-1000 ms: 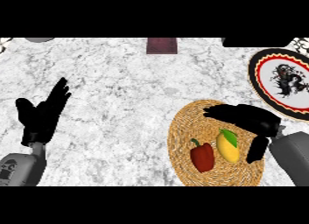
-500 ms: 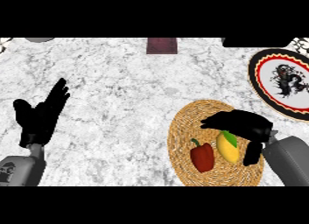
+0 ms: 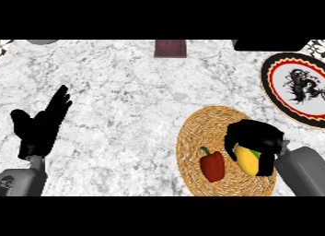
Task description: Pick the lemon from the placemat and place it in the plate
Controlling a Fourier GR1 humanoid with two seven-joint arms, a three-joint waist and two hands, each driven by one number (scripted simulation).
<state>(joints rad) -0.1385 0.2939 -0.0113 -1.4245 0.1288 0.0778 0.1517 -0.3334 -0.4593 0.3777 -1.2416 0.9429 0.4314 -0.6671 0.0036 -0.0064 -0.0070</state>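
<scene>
A yellow lemon (image 3: 246,159) lies on the round woven placemat (image 3: 204,126) at the lower right. My right hand (image 3: 254,135) sits directly over it, fingers curled down around its top and sides, hiding its upper part. The plate (image 3: 280,73), white with a red and black rim and a black dragon figure, lies at the right edge, apart from the placemat. My left hand (image 3: 41,125) rests open at the left, fingers up.
A red bell pepper (image 3: 212,166) lies on the placemat just left of the lemon. A dark red block (image 3: 170,48) and a black object (image 3: 270,44) sit along the far edge. Marble counter stretches between the two hands.
My right hand has moved down and toward me over the placemat, and its fingers have curled onto the lemon. The left hand has drifted slightly left and toward me.
</scene>
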